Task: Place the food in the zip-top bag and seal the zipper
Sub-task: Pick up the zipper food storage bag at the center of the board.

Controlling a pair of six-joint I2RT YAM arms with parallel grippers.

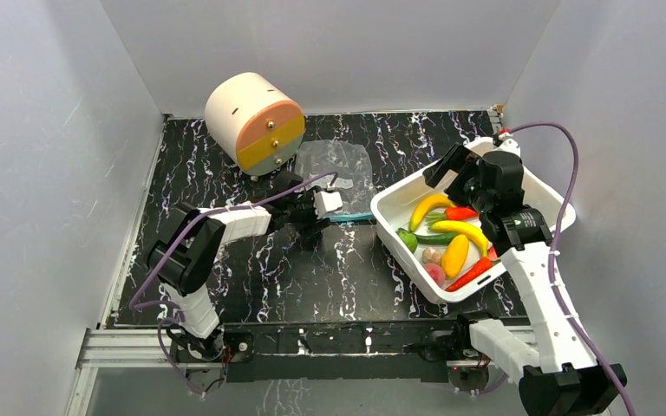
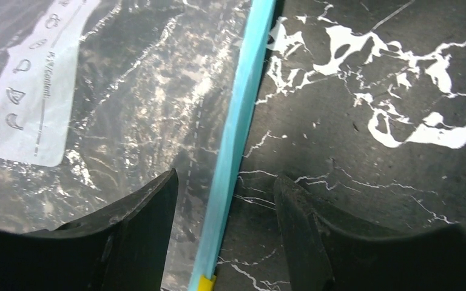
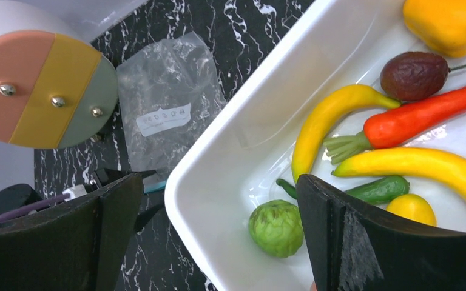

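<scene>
The white label (image 2: 30, 103) on the zip-top bag (image 2: 151, 103), well aside from the zipper (image 2: 238, 133), bears a small printed line ending in "Content:" beside a row of outline symbols. In the right wrist view its marks are too small to read.

The top view looks down from high behind the near edge, covering the whole black white-veined marbled table (image 1: 312, 277). The left wrist camera faces down, very close over the clear floppy plastic bag (image 2: 127, 91) and its teal-blue zipper strip (image 2: 238, 121). The right wrist camera looks down from higher over the white plastic tub (image 3: 230, 139). The bag, at its upper left, shows in all three views.
</scene>
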